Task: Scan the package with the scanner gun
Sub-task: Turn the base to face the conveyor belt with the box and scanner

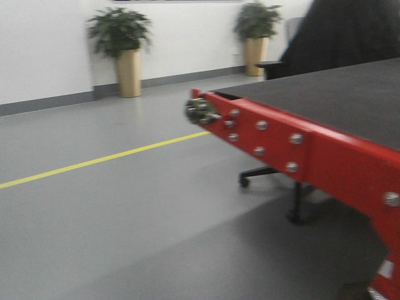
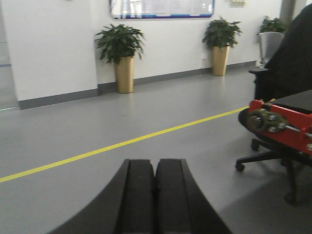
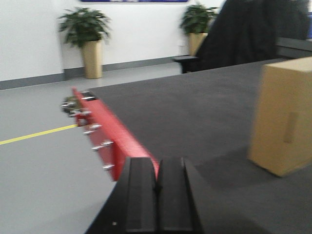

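Task not yet started, by all appearances: the scanner gun is in no view, and both the left gripper (image 2: 156, 168), over the grey floor (image 2: 73, 126), and the right gripper (image 3: 157, 170), at the conveyor's red side rail (image 3: 105, 134), are clenched on nothing. The package (image 3: 285, 122) — a plain tan cardboard box — stands upright on the dark belt (image 3: 195, 107), well apart from the right gripper; its barcode sticker cannot be made out. Containers: the box looks closed, contents hidden; the nearest wall planter (image 2: 124, 74) holds a leafy plant (image 2: 119, 43).

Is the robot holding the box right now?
No, the right pincer is shut on nothing, and the box stands apart from it on the dark belt.
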Robot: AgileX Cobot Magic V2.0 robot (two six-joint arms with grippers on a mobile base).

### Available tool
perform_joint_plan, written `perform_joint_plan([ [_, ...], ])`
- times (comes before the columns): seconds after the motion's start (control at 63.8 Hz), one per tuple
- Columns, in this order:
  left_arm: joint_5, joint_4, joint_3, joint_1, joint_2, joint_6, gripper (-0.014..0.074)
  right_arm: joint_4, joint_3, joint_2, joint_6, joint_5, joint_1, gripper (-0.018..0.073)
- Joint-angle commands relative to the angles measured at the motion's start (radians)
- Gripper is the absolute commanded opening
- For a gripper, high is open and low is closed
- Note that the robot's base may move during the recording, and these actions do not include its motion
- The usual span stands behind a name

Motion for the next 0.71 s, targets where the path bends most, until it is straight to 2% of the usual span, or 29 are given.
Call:
perform_joint_plan([
  [0.0, -0.019, 0.006, -0.003, -0.006, -0.003, -0.001, -0.0111, -0.004, -0.001, -0.004, -0.001, -0.014, -0.004, -0.0166],
  [0.69, -0.019, 0.006, -0.003, -0.006, -0.003, -0.001, -0.0111, -0.004, -0.001, -0.004, -0.001, -0.014, -0.004, -0.0166],
])
